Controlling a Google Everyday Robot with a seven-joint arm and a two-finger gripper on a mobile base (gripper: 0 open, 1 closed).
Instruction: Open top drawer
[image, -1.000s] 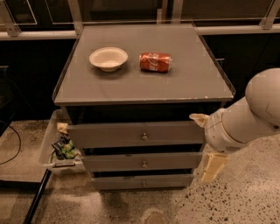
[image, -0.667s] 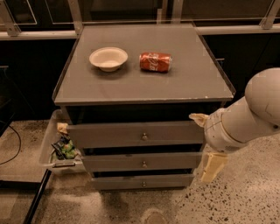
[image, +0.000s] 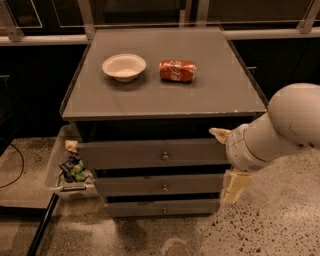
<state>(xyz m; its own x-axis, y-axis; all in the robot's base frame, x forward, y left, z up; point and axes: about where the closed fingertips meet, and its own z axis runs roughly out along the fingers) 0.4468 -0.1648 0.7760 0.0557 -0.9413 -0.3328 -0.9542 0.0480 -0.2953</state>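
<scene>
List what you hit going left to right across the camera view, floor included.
Bin of litter on the floor → white bowl → red can → claw, open, at the right end of the top drawer → robot arm.

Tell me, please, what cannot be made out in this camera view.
Top drawer: right end covered by the arm; inside hidden behind its front, camera view.
Gripper, at that drawer's right end: largely hidden by its own arm.
Floor tray left of the cabinet: contents too dim to name.
</scene>
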